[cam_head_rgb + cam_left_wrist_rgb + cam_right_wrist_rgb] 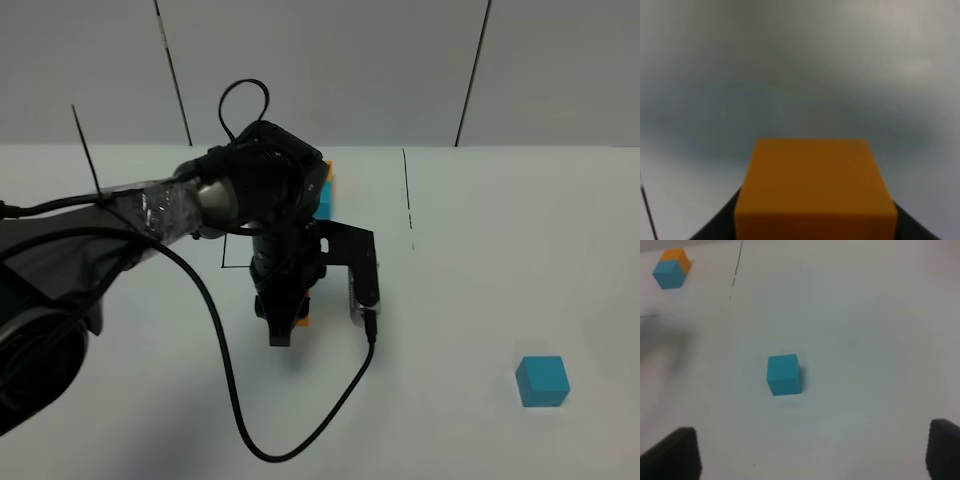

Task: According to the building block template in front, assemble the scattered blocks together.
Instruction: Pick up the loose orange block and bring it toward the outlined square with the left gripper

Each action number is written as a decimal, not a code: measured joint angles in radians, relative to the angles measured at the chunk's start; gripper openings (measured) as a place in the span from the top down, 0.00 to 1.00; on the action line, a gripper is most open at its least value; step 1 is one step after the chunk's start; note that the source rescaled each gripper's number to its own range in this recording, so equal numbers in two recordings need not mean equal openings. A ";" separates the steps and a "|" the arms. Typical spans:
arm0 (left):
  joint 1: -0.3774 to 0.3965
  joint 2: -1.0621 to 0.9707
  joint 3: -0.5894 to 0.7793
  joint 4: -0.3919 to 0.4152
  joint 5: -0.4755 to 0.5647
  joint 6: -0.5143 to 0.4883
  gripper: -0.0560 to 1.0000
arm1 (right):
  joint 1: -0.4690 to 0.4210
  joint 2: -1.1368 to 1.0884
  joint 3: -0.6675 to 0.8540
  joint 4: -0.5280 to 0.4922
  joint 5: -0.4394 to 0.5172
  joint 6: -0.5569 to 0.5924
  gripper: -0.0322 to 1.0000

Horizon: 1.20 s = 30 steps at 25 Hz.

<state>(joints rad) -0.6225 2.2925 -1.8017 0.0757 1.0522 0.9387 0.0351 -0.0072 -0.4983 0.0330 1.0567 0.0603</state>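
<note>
**Exterior high view.** The left pincer point(285, 328) points down over the middle of the white tabletop point(480, 250). Its jaws are clamped on the plain orange matte cube point(304, 316), of which only a sliver shows between the fingers. The template pair of small orange and cyan cubes point(324, 195) lies toward the far edge, largely hidden behind the arm. The plain cyan-blue matte cube point(543, 381) sits well apart, near the right edge.

**Left wrist view.** The orange cube point(815, 190) fills the lower centre, with a dark finger point(720, 225) against each side. It is held clear of the tabletop.

**Right wrist view.** Only this view shows the right pincer point(812, 452), spread wide and holding nothing. The cyan-blue cube point(784, 374) lies ahead of it, untouched. The template pair point(671, 269) appears whole here, its orange cube touching its cyan one.
</note>
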 joint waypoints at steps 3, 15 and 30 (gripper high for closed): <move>-0.022 0.057 -0.043 -0.001 -0.001 0.002 0.95 | 0.000 0.000 0.000 0.000 0.000 0.000 0.20; -0.041 0.127 -0.123 -0.076 -0.031 0.049 0.95 | 0.000 0.000 0.000 0.000 0.000 0.000 0.20; -0.045 0.138 -0.125 -0.076 -0.029 0.049 0.95 | 0.000 0.000 0.000 0.000 0.000 0.000 0.20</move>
<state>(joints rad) -0.6677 2.4302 -1.9271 0.0000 1.0233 0.9876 0.0351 -0.0072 -0.4983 0.0330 1.0567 0.0603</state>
